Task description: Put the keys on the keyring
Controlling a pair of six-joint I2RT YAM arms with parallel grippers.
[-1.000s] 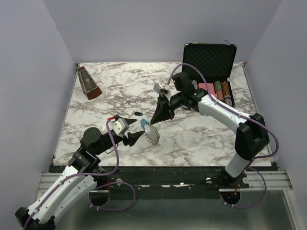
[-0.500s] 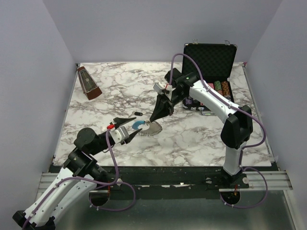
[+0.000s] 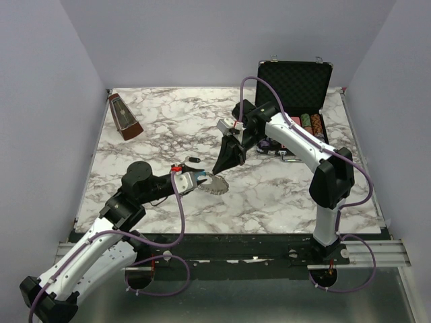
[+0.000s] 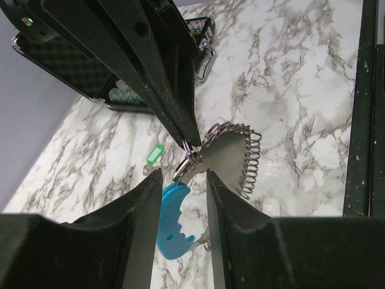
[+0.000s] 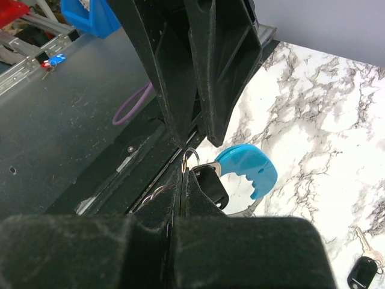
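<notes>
The keyring [image 3: 215, 184], a loop of silvery coil [image 4: 243, 158] with a light blue curved section [image 4: 175, 220], is held above the table's middle. My left gripper [image 3: 196, 180] is open, its fingers either side of the blue section [image 5: 248, 169], which rests against one finger. My right gripper [image 3: 217, 169] is shut on a black-headed key [image 5: 212, 184] by its small split ring, right at the keyring; its tips show in the left wrist view [image 4: 190, 142]. A green key [image 4: 154, 155] lies on the table beyond. Another black key [image 3: 193, 160] lies loose; it also shows in the right wrist view [image 5: 364, 270].
An open black case [image 3: 294, 82] with striped poker chips [image 3: 311, 125] stands at the back right, its metal handle [image 4: 205, 58] toward the middle. A brown metronome [image 3: 125, 116] stands at the back left. The table's near edge [image 3: 229, 234] is just behind the left arm.
My left gripper has moved right and now straddles the blue section. The keyring is still held up above the table. My right gripper stays shut at the ring and has barely shifted.
</notes>
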